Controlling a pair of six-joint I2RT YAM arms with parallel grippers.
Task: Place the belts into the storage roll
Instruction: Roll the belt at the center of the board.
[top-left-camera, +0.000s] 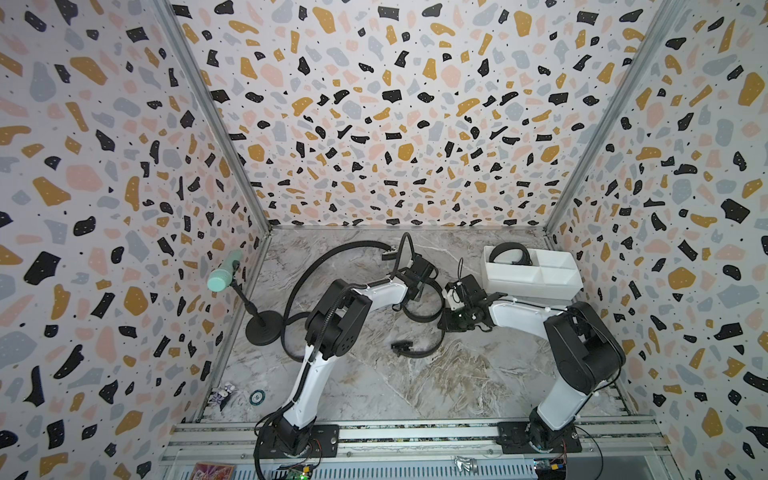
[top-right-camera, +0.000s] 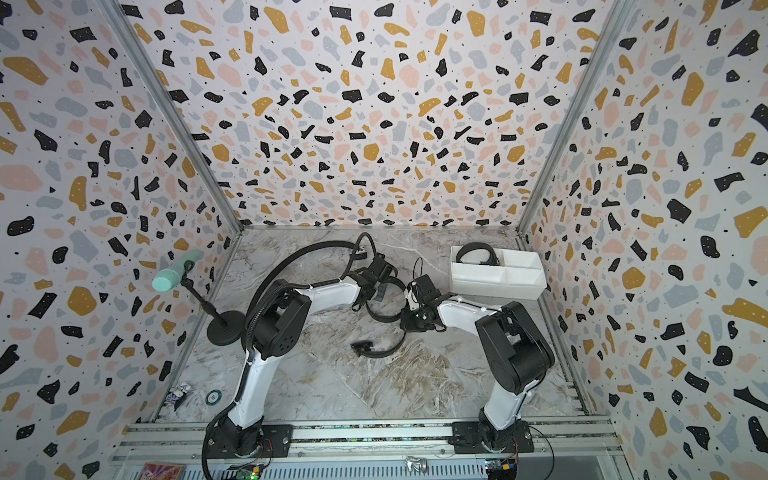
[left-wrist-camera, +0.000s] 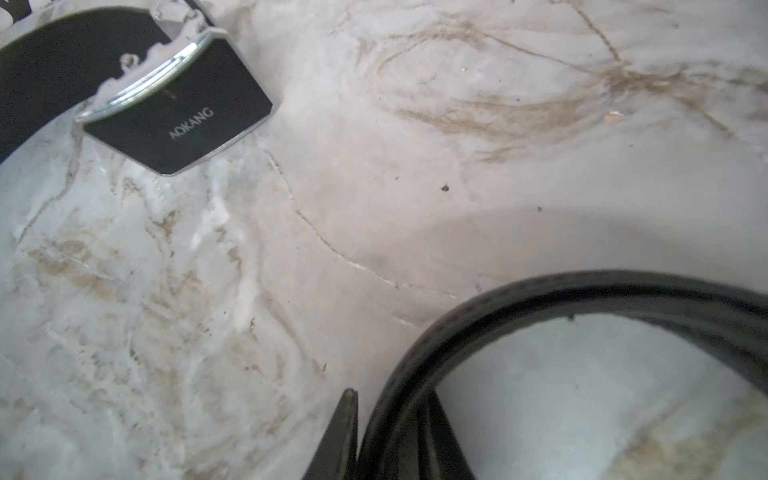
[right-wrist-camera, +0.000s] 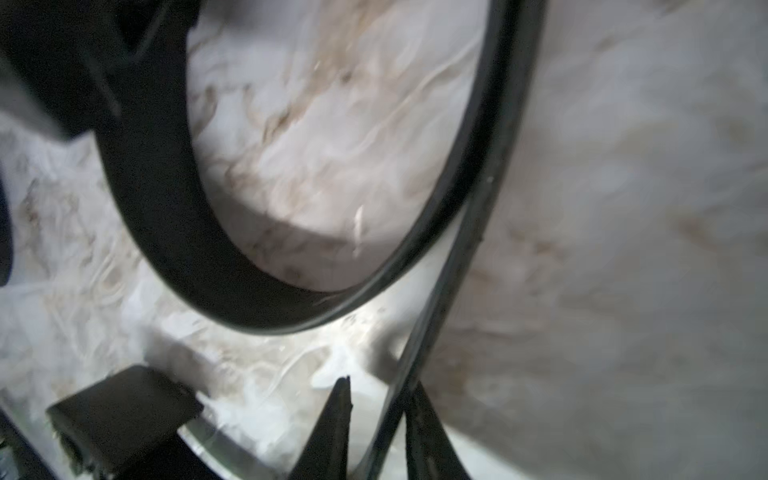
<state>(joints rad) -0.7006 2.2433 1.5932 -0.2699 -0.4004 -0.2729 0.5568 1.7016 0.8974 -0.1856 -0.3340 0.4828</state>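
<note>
Nearest, a black buckle (top-left-camera: 401, 346) lies flat on the marble table (top-left-camera: 478, 382), at the end of the looped belt (top-left-camera: 424, 319) in the middle. The left gripper (left-wrist-camera: 390, 397) is clamped on that loop's strap. The right gripper (right-wrist-camera: 380, 384) has its fingers close on either side of the same belt; whether they pinch it I cannot tell. Farther left, a long belt (top-left-camera: 353, 245) arcs across the table. Far right, the white tray (top-left-camera: 536, 289) holds a coiled belt (top-left-camera: 509, 253) in its left compartment.

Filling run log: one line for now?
left gripper: shut on middle belt | right gripper: astride it, grip unclear | tray: coiled belt inside
</note>
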